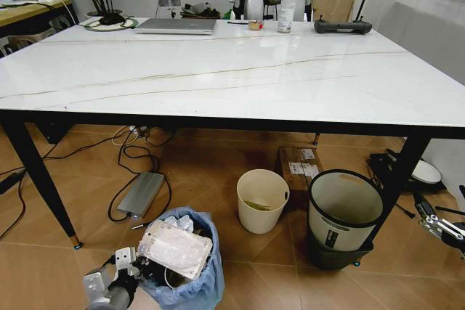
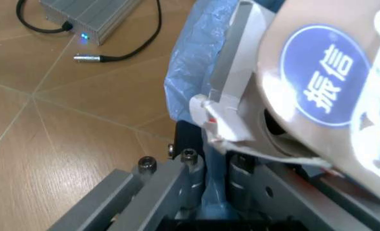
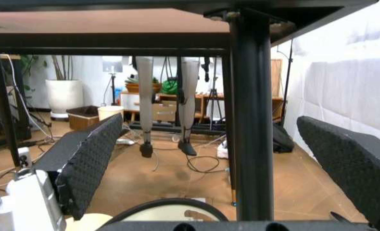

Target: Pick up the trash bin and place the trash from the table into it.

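The trash bin (image 1: 190,275) stands on the floor in front of the table (image 1: 218,78), lined with a crinkled light-blue bag (image 2: 191,72). My left gripper (image 1: 133,266) is shut on its near rim, and the left wrist view shows the blue plastic pinched between the fingers (image 2: 191,166). Trash fills the bin's mouth: a flat white crumpled wrapper (image 1: 174,249) and a paper piece with a round blue label (image 2: 331,72). My right gripper (image 1: 440,224) hangs low at the right beside the table's leg (image 3: 251,120), its black padded fingers (image 3: 90,163) open and holding nothing.
Under the table stand a cream bucket (image 1: 262,200) and a grey-and-black bin (image 1: 343,215), with a cardboard box (image 1: 299,163) behind. A silver power brick (image 1: 141,194) and cables lie on the floor. On the tabletop's far edge are a laptop (image 1: 176,25) and a spray bottle (image 1: 288,6).
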`<state>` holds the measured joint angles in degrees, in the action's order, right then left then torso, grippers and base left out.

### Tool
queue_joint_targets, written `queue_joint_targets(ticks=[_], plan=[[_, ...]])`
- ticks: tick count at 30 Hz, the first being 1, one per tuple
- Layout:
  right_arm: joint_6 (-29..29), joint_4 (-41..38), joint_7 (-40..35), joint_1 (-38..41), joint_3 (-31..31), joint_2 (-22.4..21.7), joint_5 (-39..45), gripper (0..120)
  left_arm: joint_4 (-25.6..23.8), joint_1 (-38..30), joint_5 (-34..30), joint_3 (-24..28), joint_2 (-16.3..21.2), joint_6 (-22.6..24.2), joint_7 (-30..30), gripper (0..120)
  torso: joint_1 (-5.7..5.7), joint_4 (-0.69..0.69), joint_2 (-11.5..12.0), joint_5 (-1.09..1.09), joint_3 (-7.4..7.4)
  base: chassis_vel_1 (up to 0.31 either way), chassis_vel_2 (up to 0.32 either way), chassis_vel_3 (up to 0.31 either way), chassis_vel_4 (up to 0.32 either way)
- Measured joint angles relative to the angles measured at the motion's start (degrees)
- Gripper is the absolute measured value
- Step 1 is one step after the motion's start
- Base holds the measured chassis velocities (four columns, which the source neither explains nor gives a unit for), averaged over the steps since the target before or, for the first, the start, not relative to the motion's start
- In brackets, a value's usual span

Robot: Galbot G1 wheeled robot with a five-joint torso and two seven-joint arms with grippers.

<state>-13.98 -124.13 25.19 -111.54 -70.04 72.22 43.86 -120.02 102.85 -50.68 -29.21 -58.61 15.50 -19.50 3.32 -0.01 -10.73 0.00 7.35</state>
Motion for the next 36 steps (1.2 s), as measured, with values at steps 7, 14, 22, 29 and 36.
queue_joint_targets(ticks=[7,14,22,29,36], plan=[[0.0,0.0,0.0,0.0,0.0,0.0,0.0,100,0.7,-0.5,0.0,0.1,-0.1,0.0,0.0,0,-0.39,0.00,1.5,0.00,-1.13,0.000,0.000,0.000,0.000],[0.0,0.0,0.0,0.0,0.0,0.0,0.0,100,1.6,-1.1,0.1,0.3,-0.2,0.1,0.0,0,-0.62,0.00,3.1,0.00,-2.43,0.000,0.000,0.000,0.000],[0.0,0.0,0.0,0.0,0.0,0.0,0.0,100,2.2,-1.4,0.1,0.4,-0.3,-0.1,0.1,0,-0.81,0.00,4.6,0.00,-3.79,0.000,0.000,0.000,0.000],[0.0,0.0,0.0,0.0,0.0,0.0,0.0,100,3.5,-2.1,0.0,0.4,-0.4,-0.3,-0.3,0,-0.96,0.00,4.9,0.00,-3.97,0.000,0.000,0.000,0.000],[0.0,0.0,0.0,0.0,0.0,0.0,0.0,100,5.2,-3.3,0.3,0.7,-0.7,-0.2,-0.8,0,-0.95,0.00,4.8,0.00,-3.83,0.000,0.000,0.000,0.000]])
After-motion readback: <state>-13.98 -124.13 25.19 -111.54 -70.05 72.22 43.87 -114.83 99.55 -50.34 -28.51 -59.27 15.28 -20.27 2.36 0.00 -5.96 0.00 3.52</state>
